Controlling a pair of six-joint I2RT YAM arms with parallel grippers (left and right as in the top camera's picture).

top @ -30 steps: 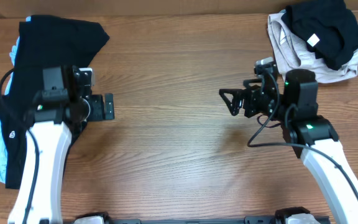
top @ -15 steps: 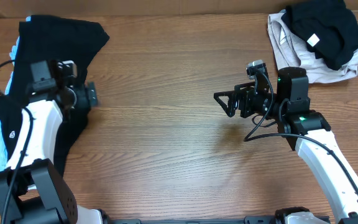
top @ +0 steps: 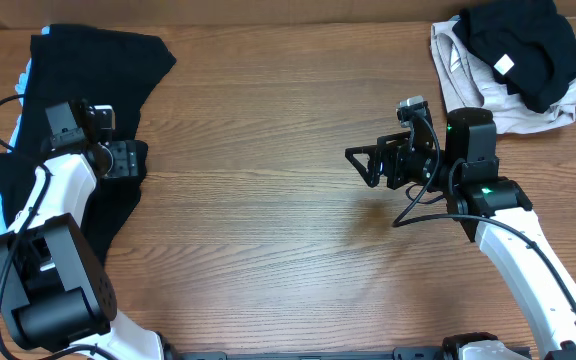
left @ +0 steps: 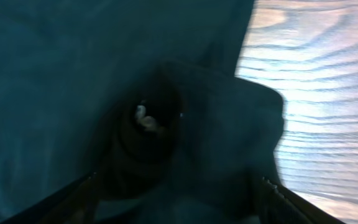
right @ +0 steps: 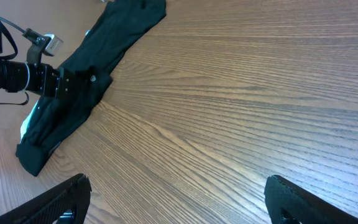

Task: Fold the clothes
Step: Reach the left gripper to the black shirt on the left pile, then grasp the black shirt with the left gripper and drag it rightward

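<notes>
Your left pincer [top: 136, 160], jaws wide apart, presses the black garment [top: 98, 60] at frame left. Your right pincer [top: 360, 168] gapes empty mid-right.

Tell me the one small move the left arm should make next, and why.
Probably close the left end effector on the black garment at its inner edge. It sits right at that edge, next to the table, with its jaws open and fabric bunched between them in the wrist view. The right end effector hangs open over wood, far from any cloth.
</notes>
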